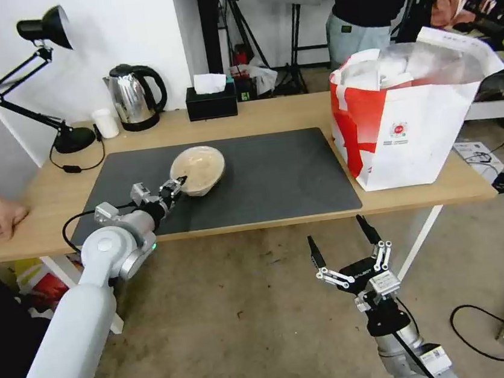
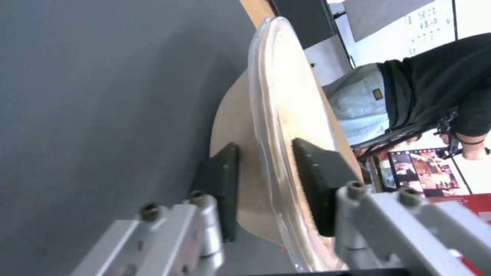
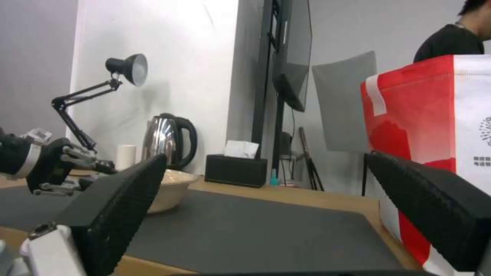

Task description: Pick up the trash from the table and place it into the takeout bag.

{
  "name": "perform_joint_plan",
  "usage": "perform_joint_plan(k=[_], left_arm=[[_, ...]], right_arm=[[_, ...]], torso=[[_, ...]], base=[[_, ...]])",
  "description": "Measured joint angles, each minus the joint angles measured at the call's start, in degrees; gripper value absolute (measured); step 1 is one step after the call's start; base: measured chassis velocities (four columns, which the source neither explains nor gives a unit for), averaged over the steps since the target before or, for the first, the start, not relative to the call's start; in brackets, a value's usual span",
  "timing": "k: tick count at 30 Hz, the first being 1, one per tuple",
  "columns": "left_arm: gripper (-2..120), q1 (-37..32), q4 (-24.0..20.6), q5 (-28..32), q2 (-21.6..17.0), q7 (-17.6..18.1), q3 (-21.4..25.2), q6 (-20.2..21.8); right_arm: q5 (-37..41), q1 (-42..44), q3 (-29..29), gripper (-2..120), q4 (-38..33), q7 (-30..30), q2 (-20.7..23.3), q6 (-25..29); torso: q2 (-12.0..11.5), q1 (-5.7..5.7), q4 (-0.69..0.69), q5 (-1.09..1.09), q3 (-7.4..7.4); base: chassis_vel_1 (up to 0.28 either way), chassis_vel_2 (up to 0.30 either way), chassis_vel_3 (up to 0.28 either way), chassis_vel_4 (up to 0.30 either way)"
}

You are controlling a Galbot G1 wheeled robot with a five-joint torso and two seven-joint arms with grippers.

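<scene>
Right pincer (image 1: 343, 245): nearest the robot, parked below the surface's front edge, tips up, fingers wide apart, holding nothing. Idle.

Left arm: reaches forward and low over the front of the mat (image 1: 274, 174), wrist roughly level, pointing away and slightly right. Left pincer (image 1: 177, 185) sits at the near rim of the bowl (image 1: 199, 169). In the left wrist view one pad (image 2: 220, 180) is outside the wall and the other inside, with the rim between them. The inner pad looks to be in contact; a sliver of gap may remain on the outer side, so the grip is probably closing or just closed. I log it as clamped on the rim, with that reservation.

Bowl: beige, shallow, upright on the mat near its centre-left, apparently still resting on it.

Step in hand: grasp of the bowl, the one piece of trash seen on the surface (image 1: 280, 113).

Bag (image 1: 409, 134): at the right end of the surface, well apart from the bowl, mouth open upward, already holding white items.

Next move, by my judgement: firm the pinch, lift clear of the mat, carry right above the bag's high rim, keep the bowl level. A one-sided rim grip may let it tilt.
</scene>
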State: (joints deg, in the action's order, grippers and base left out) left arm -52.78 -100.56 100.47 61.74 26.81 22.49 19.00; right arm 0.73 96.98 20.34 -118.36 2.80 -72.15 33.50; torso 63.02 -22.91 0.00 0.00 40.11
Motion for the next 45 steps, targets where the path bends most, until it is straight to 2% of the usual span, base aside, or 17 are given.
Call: perform_joint_plan(k=[4, 7, 25, 40, 45], left_arm=[[5, -0.47, -0.50, -0.26, -0.41, -0.09, 0.49, -0.20], [1, -0.67, -0.63, -0.27, -0.65, -0.19, 0.79, -0.28], [1, -2.40, -0.82, -1.26, -0.73, -1.54, 2.03, -0.99], [1, -2.17, -8.35, 1.80, -2.50, -1.67, 4.88, -2.01], [1, -0.18, -11.47, 3.86, -5.27, -4.16, 4.62, -3.21]], right_arm=[[0.00, 0.00, 0.00, 100, 0.00, 0.00, 0.00, 0.00], [0.00, 0.00, 0.00, 100, 0.00, 0.00, 0.00, 0.00], [0.00, 0.00, 0.00, 100, 0.00, 0.00, 0.00, 0.00], [0.00, 0.00, 0.00, 100, 0.00, 0.00, 0.00, 0.00], [0.00, 0.00, 0.00, 100, 0.00, 0.00, 0.00, 0.00]], torso=[[0.00, 0.00, 0.00, 0.00, 0.00], [0.00, -0.01, 0.00, 0.00, 0.00], [0.00, 0.00, -0.01, 0.00, 0.00], [0.00, 0.00, 0.00, 0.00, 0.00], [0.00, 0.00, 0.00, 0.00, 0.00]], base=[[0.000, 0.000, 0.000, 0.000], [0.000, 0.000, 0.000, 0.000], [0.000, 0.000, 0.000, 0.000], [0.000, 0.000, 0.000, 0.000], [0.000, 0.000, 0.000, 0.000]])
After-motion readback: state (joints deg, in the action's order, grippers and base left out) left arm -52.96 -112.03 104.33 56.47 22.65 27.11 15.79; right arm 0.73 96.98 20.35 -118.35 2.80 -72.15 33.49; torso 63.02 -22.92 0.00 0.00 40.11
